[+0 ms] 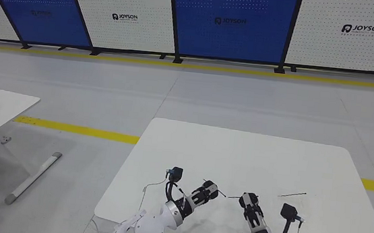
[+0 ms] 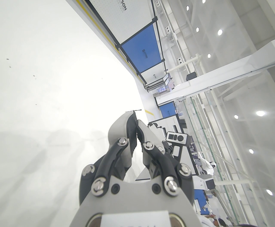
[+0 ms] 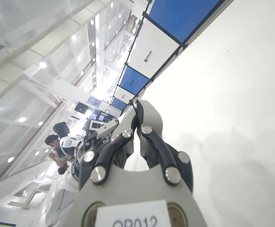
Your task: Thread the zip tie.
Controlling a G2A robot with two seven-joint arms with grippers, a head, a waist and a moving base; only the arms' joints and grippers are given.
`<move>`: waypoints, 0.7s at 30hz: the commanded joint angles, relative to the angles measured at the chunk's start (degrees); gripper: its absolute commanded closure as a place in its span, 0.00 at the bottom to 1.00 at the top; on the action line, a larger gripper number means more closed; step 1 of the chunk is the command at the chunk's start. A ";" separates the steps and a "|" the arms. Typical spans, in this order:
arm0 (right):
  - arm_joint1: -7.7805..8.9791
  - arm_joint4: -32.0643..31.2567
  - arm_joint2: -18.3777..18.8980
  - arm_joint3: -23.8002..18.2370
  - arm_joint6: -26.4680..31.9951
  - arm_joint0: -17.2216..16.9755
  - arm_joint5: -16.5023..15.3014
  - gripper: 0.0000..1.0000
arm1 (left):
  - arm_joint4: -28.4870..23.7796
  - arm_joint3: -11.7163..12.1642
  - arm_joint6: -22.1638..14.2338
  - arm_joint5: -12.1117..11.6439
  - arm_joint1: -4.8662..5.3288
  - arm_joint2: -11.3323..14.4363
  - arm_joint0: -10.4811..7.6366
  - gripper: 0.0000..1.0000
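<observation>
Left gripper (image 2: 134,117) pressed together, pinching thin black zip tie (image 2: 133,111) at fingertips, strip poking just past them. Right gripper (image 3: 137,105) likewise pinching zip tie end at its tips. Loose tie (image 1: 292,194) flat on table (image 1: 271,158), near right gripper, not touching.

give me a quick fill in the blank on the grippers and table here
1. The left gripper is ___ on a thin zip tie.
2. The thin piece pinched in the right gripper is coloured ___.
3. The table is coloured ___.
4. A loose strip lies on the table, nearer the ___ arm.
Missing words: shut; black; white; right.
</observation>
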 commanded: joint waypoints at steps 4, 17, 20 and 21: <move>-0.32 0.42 0.21 0.32 1.05 0.32 -0.11 1.00 | 0.00 0.00 0.00 0.00 0.00 0.00 0.00 1.00; -0.64 1.96 0.48 0.87 2.23 0.62 -1.11 1.00 | 0.00 0.00 0.00 0.00 0.00 0.00 0.00 1.00; -0.64 1.96 0.50 0.88 2.26 0.62 -1.05 1.00 | 0.00 0.00 0.00 0.00 0.00 0.00 0.00 1.00; -0.69 1.90 0.54 0.86 2.34 0.65 -0.87 1.00 | 0.00 0.00 0.00 0.00 0.00 0.00 0.00 1.00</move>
